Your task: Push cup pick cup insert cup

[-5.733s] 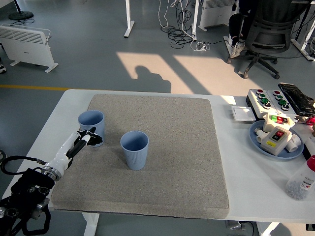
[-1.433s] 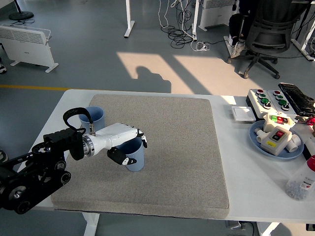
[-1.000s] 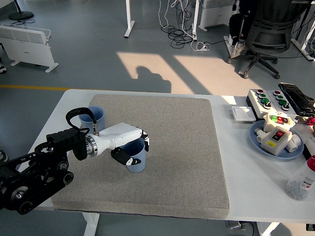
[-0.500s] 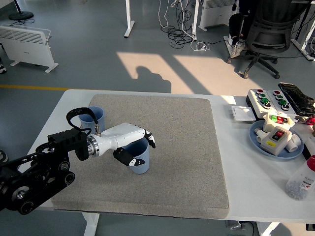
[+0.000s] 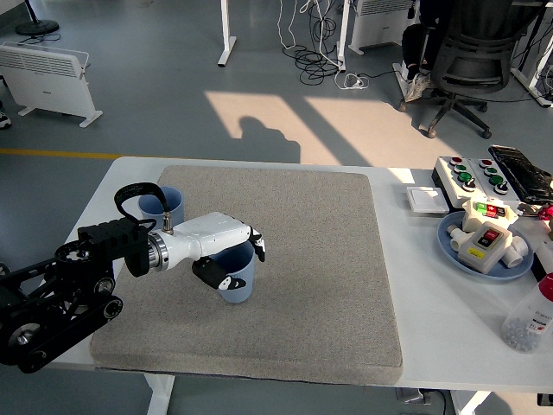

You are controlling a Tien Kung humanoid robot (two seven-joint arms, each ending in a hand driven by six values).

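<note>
The left hand (image 5: pixel 226 256) reached in from the near left over the grey felt mat (image 5: pixel 320 259) and was wrapped around the nearer blue cup (image 5: pixel 235 278), its white palm lying across the rim and its thumb pressed to the near side of the wall, so the fingers looked clamped on the cup rather than merely resting there. That cup stood upright on the mat, left of centre, and the grip from above and the side seemed suited to lifting it clear without tipping. The second blue cup (image 5: pixel 162 207) stood upright near the mat's far-left corner, behind the arm's black cable loop and apart from the held cup; judging by the task, it was the likely receiver, placed open-mouthed so the other could be nested into it. The picking step appeared to be in hand, with insertion not yet done. The right hand did not show. On the bare white bench (image 5: pixel 432 294) to the right lay things unrelated to the job: a blue plate (image 5: pixel 458 251) carrying a pale switch box with red and green buttons, a white box with coloured push buttons (image 5: pixel 467 175), and a clear bottle (image 5: pixel 529 322) at the right edge. The bottle bore a label, but its print was too small to read, and no brand could be made out anywhere.
</note>
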